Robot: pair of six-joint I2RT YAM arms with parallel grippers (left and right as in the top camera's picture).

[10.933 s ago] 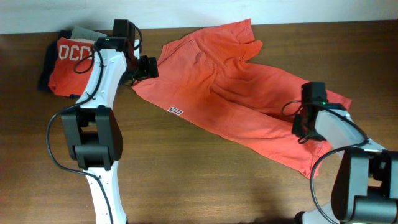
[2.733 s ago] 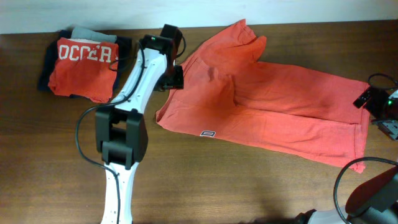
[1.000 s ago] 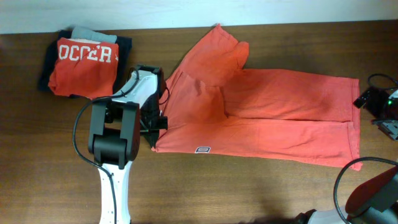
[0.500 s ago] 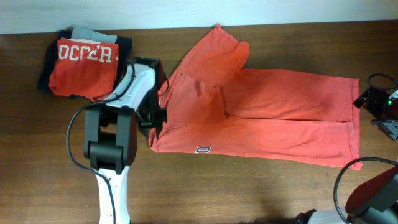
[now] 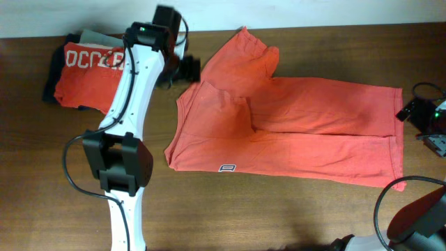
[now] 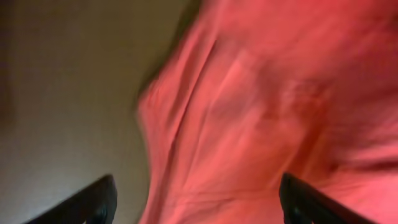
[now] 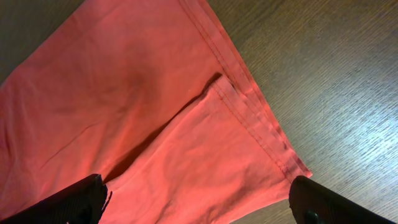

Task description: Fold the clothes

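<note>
The clothes, a coral-red T-shirt [image 5: 293,132], lie flat in a long band across the table, one sleeve [image 5: 244,56] sticking out toward the back and a small hem label [image 5: 226,168] near the front edge. My left gripper [image 5: 187,67] hovers by the shirt's back left corner. In the blurred left wrist view its jaws [image 6: 197,183] stand wide apart over wrinkled red cloth [image 6: 261,106], holding nothing. My right gripper [image 5: 412,111] waits just off the shirt's right end, open [image 7: 198,183] above the hemmed corner [image 7: 261,130], holding nothing.
A stack of folded clothes [image 5: 90,70], topped by a red shirt with white letters, sits at the back left beside the left arm. The brown wooden table [image 5: 279,216] shows in front of the shirt. A pale wall runs along the back edge.
My left gripper has let go of the shirt's left edge, opened, and swung away toward the back of the table. The shirt lies where it was left. The right arm has risen and moved aside, its gripper now open.
</note>
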